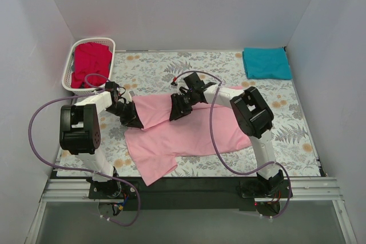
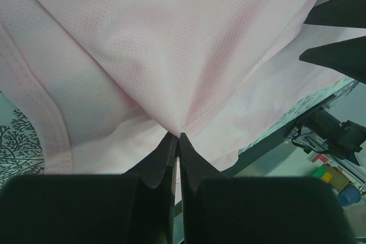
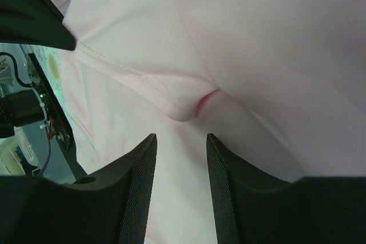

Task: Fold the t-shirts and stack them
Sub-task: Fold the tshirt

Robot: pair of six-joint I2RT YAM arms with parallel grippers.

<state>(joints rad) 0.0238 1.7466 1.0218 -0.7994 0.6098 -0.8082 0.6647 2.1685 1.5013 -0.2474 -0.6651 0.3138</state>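
Note:
A light pink t-shirt (image 1: 189,135) lies spread across the middle of the table, its left part lifted into a fold. My left gripper (image 1: 132,119) is shut on a pinch of that pink cloth (image 2: 171,55), which pulls to a point at the fingertips (image 2: 178,136). My right gripper (image 1: 177,110) hovers open over the shirt's top middle. Its fingers (image 3: 181,138) stand apart just short of a folded hem bump (image 3: 189,107), with nothing between them. A folded teal t-shirt (image 1: 266,63) rests at the back right. A red t-shirt (image 1: 91,61) is bunched in the basket.
The white lattice basket (image 1: 70,71) stands at the back left corner. A floral tablecloth (image 1: 286,124) covers the table, and white walls enclose three sides. The black near edge of the table (image 1: 189,184) runs between the arm bases.

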